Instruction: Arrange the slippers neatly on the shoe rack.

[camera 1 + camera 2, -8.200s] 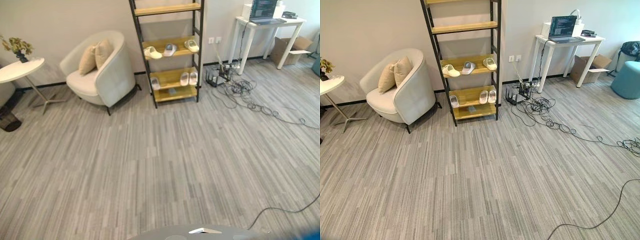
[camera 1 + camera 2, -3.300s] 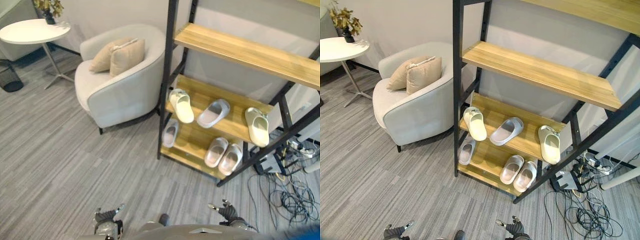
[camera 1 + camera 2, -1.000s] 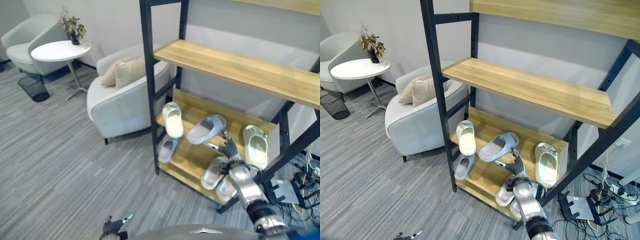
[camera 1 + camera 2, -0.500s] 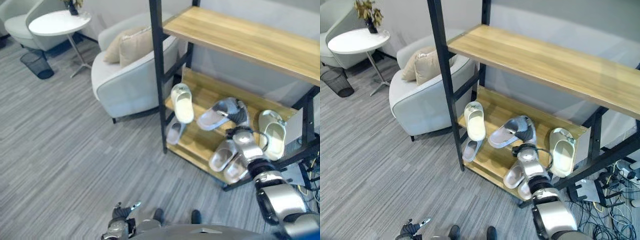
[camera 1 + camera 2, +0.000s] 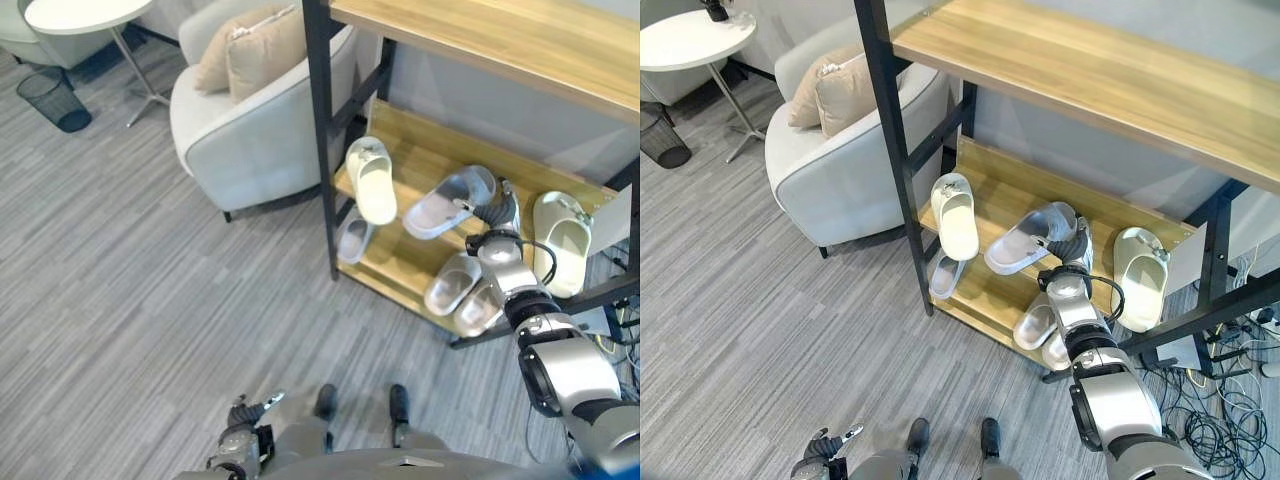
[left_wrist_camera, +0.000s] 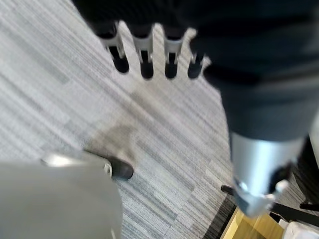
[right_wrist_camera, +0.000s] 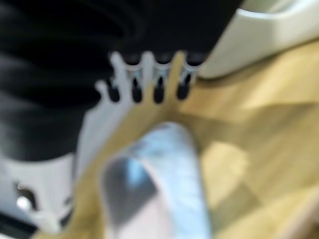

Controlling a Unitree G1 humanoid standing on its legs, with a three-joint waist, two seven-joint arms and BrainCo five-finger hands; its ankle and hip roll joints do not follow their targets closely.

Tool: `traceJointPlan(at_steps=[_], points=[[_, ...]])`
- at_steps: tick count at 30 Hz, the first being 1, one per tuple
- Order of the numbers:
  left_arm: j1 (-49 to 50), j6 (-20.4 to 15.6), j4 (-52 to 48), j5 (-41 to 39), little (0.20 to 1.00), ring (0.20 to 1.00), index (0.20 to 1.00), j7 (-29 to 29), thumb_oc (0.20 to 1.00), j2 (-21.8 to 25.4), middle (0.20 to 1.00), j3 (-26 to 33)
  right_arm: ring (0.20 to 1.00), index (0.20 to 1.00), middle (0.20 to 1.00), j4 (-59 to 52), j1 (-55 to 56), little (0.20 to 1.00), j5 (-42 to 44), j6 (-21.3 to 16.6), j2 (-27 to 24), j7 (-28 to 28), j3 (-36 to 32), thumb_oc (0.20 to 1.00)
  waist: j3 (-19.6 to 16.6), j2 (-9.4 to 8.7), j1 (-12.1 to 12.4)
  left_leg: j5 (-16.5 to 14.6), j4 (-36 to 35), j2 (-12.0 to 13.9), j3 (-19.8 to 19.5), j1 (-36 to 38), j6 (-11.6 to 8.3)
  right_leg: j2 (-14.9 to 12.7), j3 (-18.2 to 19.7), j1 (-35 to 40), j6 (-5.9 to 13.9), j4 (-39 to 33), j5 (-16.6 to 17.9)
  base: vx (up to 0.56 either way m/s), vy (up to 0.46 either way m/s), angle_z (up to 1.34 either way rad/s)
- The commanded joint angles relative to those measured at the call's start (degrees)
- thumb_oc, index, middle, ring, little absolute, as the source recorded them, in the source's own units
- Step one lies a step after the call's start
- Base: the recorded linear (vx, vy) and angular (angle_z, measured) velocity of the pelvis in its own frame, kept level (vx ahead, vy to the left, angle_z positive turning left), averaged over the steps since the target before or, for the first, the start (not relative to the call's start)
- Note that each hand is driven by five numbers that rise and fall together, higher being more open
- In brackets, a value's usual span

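On the rack's [image 5: 902,190] middle shelf, a grey slipper [image 5: 1032,238] lies askew between two cream ones, one [image 5: 958,215] by the left post and one [image 5: 1138,262] at the right edge. Right hand [image 5: 1076,243], fingers straight, reaches to the grey slipper's toe. Below sit a pair [image 5: 1043,330] and a single [image 5: 944,275]. Left hand [image 6: 149,47] hangs relaxed over the floor.

I see a shoe rack [image 5: 970,140] of matt black metal and smooth pale wood. The slippers [image 5: 1032,238] look like smooth matt plastic. The armchair [image 5: 255,150] wears soft cloth.
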Motion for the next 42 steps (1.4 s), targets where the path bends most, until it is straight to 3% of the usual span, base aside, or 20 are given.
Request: traceJointPlan(at_steps=[1,14,25,26,27,28,35,42], points=[[-1.9,-1.2,-0.5,-1.6,1.000,1.000,1.000,-0.3,1.000,-1.9,1.000,-0.7,1.000,1.000,1.000,3.5,-9.8,1.000,3.2,-2.1,-2.2,-2.4,0.4,1.000,1.3,3.57,0.7,7.6,-13.3,2.9,-4.2,6.2,-5.06,2.9,-1.3,6.0,-0.40,2.7,-7.4,0.00,0.006,-0.04],[-0.9,-2.2,-2.1,-0.5,1.000,1.000,1.000,-1.3,1.000,-1.4,1.000,-3.2,1.000,1.000,1.000,13.8,-16.7,1.000,6.8,-9.6,-5.0,-5.4,2.9,1.000,2.4,4.98,0.9,7.9,-13.3,2.1,-4.9,4.7,-5.28,2.8,-0.8,4.7,-0.48,1.5,-7.0,0.01,0.002,0.01],[-2.3,-2.9,-3.0,-1.3,1.000,1.000,1.000,-1.9,1.000,-0.7,1.000,-2.2,1.000,1.000,1.000,27.3,-25.2,1.000,8.1,-11.5,-7.5,-6.8,7.9,1.000,2.8,5.26,1.8,8.4,-13.3,1.0,-5.5,1.2,-5.54,2.0,-1.6,3.0,0.07,-0.1,-6.4,0.00,0.000,0.01],[-2.3,-3.0,-3.4,-1.3,1.000,1.000,1.000,-2.0,1.000,-0.7,1.000,-2.3,0.605,0.605,0.605,28.0,-25.5,0.605,8.0,-11.3,-8.1,-6.6,8.4,0.605,2.9,5.29,1.9,8.6,-13.3,0.9,-5.6,0.9,-5.59,1.9,-1.8,2.8,0.13,-0.1,-6.4,-0.02,0.003,0.05],[-2.4,-3.1,-3.9,-1.2,1.000,1.000,1.000,-2.1,1.000,-0.7,1.000,-2.5,0.263,0.263,0.263,28.7,-26.1,0.263,7.7,-11.1,-8.5,-6.6,9.4,0.263,3.0,5.31,2.1,8.7,-13.3,0.8,-5.7,0.5,-5.68,1.8,-1.8,2.4,0.21,-0.1,-6.3,-0.02,0.007,0.04],[-2.8,-3.2,-4.2,-1.2,1.000,1.000,1.000,-2.0,1.000,-0.7,1.000,-2.6,0.200,0.200,0.200,29.8,-26.4,0.200,7.5,-11.2,-9.0,-6.7,10.3,0.200,3.0,5.38,2.4,8.9,-13.3,0.6,-5.7,0.0,-5.73,1.8,-2.0,2.0,0.31,-0.1,-6.3,-0.02,0.022,0.04],[-4.1,-3.2,-3.4,-1.4,1.000,1.000,1.000,-1.5,1.000,-1.9,1.000,-3.6,0.200,0.200,0.200,33.3,-28.1,0.200,7.6,-12.4,-9.1,-11.2,10.0,0.200,3.5,5.72,2.7,9.1,-13.3,0.1,-5.9,-1.2,-5.99,1.7,-2.0,1.1,0.88,-0.1,-6.6,0.00,0.028,0.04],[-5.8,-3.8,-1.6,-4.0,1.000,1.000,1.000,-1.8,1.000,-2.5,1.000,-2.0,0.200,0.200,0.200,33.4,-27.2,0.200,7.5,-13.0,-7.9,-12.1,9.2,0.200,3.9,5.76,1.9,8.7,-13.3,0.3,-5.4,-0.7,-6.09,1.8,-1.5,1.6,0.95,-0.1,-6.8,0.00,0.021,-0.03]])
